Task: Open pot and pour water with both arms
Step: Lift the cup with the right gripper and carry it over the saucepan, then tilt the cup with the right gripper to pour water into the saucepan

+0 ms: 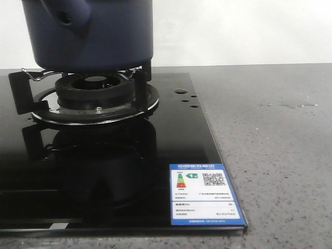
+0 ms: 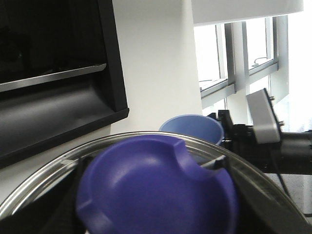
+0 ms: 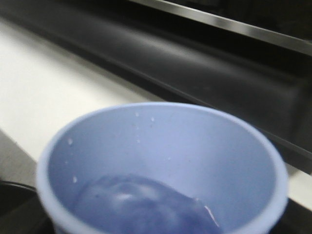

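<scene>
Front view shows the pot (image 1: 88, 33) sitting on the burner grate (image 1: 31, 83) at the far left of the black glass cooktop (image 1: 171, 135); neither arm appears there. Left wrist view fills with a glass lid (image 2: 44, 170) and its blue knob (image 2: 156, 187), close under the camera, fingers hidden, so I cannot tell the grip. Right wrist view has the light blue cup (image 3: 161, 165) with water inside; grip unseen too.

Grey counter (image 1: 275, 129) — black cooktop (image 1: 171, 140)
</scene>
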You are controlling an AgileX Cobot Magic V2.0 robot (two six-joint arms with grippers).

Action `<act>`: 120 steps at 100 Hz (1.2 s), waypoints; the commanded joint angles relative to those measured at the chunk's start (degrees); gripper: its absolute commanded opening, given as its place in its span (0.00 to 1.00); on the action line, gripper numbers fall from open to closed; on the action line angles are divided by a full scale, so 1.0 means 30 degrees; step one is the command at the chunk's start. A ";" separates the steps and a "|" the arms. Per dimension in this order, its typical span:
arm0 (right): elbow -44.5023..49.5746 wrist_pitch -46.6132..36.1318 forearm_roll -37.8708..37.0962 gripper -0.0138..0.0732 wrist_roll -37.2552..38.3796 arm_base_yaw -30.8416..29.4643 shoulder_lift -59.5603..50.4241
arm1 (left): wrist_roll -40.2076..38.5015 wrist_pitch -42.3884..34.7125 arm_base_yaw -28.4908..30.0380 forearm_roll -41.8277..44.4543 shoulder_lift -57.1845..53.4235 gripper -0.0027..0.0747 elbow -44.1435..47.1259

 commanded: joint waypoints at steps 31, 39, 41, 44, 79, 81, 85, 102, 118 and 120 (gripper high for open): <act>-0.4561 0.0452 -0.5254 0.40 -0.0090 0.1847 0.2661 | -0.0460 -0.1125 -0.0061 -0.1116 -0.0605 0.31 -0.0686; -0.4645 0.0593 -0.6540 0.40 -0.0090 0.2160 0.3055 | -0.0460 -0.1125 -0.0061 -0.1116 -0.0605 0.31 -0.0686; -0.4645 0.0693 -0.6729 0.40 -0.0090 0.2262 0.3110 | -0.0460 -0.1125 -0.0061 -0.1116 -0.0605 0.31 -0.0686; -0.4645 0.0820 -0.6980 0.40 -0.0090 0.2374 0.3195 | -0.0460 -0.1125 -0.0061 -0.1116 -0.0605 0.31 -0.0686; -0.4645 0.2602 -1.2108 0.40 -0.0090 0.3129 0.3908 | -0.0460 -0.1331 -0.0061 -0.1116 -0.0605 0.31 -0.0686; -0.4677 0.2718 -1.2322 0.40 -0.0090 0.3129 0.3937 | -0.0460 -0.1331 -0.0061 -0.1116 -0.0605 0.31 -0.0686; -0.4677 0.2908 -1.2883 0.40 -0.0090 0.3129 0.4037 | -0.0460 -0.1331 -0.0061 -0.1116 -0.0605 0.31 -0.0686; -0.4677 0.3545 -1.5451 0.40 -0.0221 0.3129 0.4454 | -0.0460 -0.1331 -0.0061 -0.1116 -0.0605 0.31 -0.0686; -0.5312 0.4386 -1.6940 0.40 -0.0221 0.3054 0.5124 | -0.0460 -0.1297 -0.0061 -0.1116 -0.0605 0.31 -0.0686; -0.5436 0.4469 -1.6977 0.40 -0.0221 0.3019 0.5217 | -0.0460 -0.1297 -0.0061 -0.1116 -0.0605 0.31 -0.0686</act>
